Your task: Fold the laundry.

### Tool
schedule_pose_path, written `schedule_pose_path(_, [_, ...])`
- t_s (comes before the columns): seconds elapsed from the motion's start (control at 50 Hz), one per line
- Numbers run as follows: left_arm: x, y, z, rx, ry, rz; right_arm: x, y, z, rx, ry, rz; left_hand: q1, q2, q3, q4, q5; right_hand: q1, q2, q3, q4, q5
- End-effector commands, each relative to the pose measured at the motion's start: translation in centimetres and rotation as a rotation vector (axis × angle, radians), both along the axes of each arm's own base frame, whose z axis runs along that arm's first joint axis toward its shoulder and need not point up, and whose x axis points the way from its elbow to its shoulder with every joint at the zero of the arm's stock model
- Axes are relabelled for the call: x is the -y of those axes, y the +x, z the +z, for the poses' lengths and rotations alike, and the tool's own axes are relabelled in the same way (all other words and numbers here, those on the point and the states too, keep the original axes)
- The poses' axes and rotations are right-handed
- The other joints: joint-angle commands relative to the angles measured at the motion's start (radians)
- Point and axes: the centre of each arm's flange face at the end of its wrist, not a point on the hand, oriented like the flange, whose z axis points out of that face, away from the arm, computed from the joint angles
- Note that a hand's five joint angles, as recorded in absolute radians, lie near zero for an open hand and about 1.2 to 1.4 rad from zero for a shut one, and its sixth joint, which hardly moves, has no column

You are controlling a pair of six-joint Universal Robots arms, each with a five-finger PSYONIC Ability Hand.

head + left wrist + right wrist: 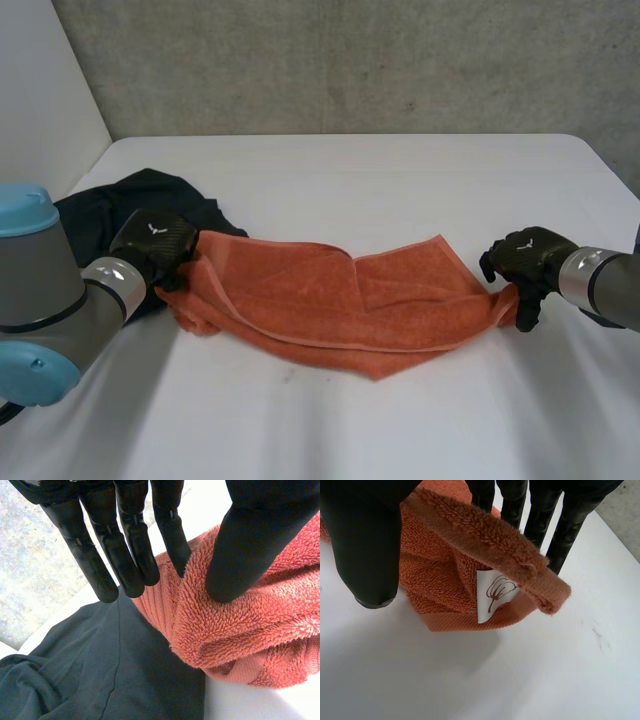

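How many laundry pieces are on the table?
2: an orange towel held between the left hand and right hand, and a dark garment beside the left hand, partly under it.

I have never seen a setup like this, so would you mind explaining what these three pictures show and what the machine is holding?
This is a two-armed robot at a white table, each arm ending in a black hand. The head view looks down from a camera between and behind the arms; the two wrist views look along each hand's palm. An orange towel lies stretched across the table. The left hand pinches one end between thumb and fingers; the right hand pinches the other end, where a white label shows. A dark garment lies crumpled beside the left hand, next to that end of the towel.
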Motion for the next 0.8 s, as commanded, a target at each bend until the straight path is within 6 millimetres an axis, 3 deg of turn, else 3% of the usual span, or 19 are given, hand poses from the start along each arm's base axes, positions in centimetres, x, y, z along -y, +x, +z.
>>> schedule_pose_path(0.02, [-0.5, -1.1, 0.5, -0.008, -0.097, -0.073, -1.7, 4.2, -0.4, 0.098, -0.029, 0.07, 0.495, 0.493, 0.49, 0.49, 0.488, 0.95, 0.886, 0.888, 0.895, 0.893])
schedule_pose_path(0.18, [-0.4, -0.7, 1.9, -0.061, -0.115, -0.051, -1.6, 4.2, 0.7, 0.11, -0.072, 0.071, 0.495, 0.493, 0.49, 0.49, 0.488, 0.95, 0.886, 0.888, 0.895, 0.893])
schedule_pose_path(0.8, [-0.3, -0.6, 1.4, -0.059, -0.101, -0.054, -1.4, 4.1, 0.4, 0.068, -0.064, 0.086, 0.495, 0.493, 0.49, 0.49, 0.488, 0.95, 0.886, 0.888, 0.895, 0.893])
